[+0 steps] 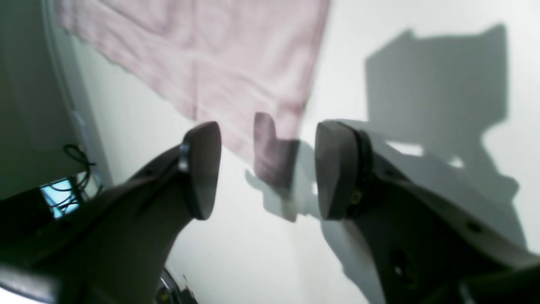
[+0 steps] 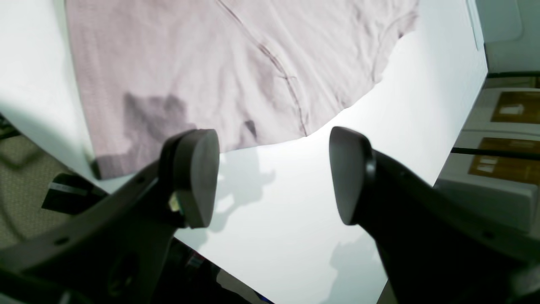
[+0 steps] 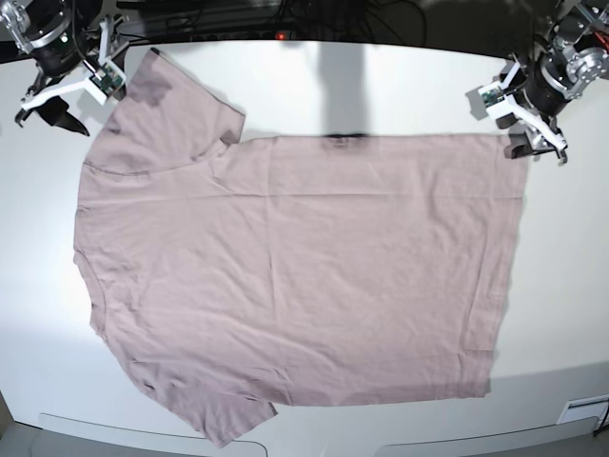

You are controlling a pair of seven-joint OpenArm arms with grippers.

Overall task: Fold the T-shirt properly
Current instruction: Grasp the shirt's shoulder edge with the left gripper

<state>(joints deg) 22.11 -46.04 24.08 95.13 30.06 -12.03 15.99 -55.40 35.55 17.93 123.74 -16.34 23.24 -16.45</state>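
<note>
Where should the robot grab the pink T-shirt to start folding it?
Probably by the two far corners: the sleeve tip beside the right claw, and the hem corner beside the left claw. The T-shirt lies flat on the table, so each open claw should come down from above and pinch the edge.

The T-shirt (image 3: pixel 295 267) is spread flat on the table (image 3: pixel 381 86), sleeves toward the base view's left, hem toward its right. The right gripper (image 3: pixel 57 90) is placed beside the far sleeve; the left gripper (image 3: pixel 533 129) is placed at the far hem corner.
</note>
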